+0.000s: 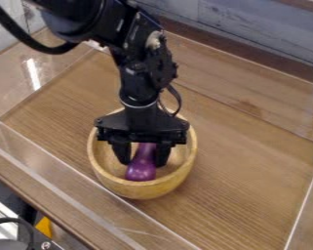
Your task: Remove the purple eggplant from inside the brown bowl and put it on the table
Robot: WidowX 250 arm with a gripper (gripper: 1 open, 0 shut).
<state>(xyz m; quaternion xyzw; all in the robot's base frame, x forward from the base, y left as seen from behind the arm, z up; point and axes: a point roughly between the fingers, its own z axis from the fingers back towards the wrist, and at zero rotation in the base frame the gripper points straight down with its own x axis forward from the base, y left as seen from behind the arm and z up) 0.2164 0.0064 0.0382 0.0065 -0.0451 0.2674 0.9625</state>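
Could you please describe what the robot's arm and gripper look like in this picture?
The arm is matte black throughout, built of chunky, rounded segments with dark cables looping along its side. It ends in a black gripper with a wide crossbar body and two flat, downward fingers. No coloured markings or labels are legible at this resolution.
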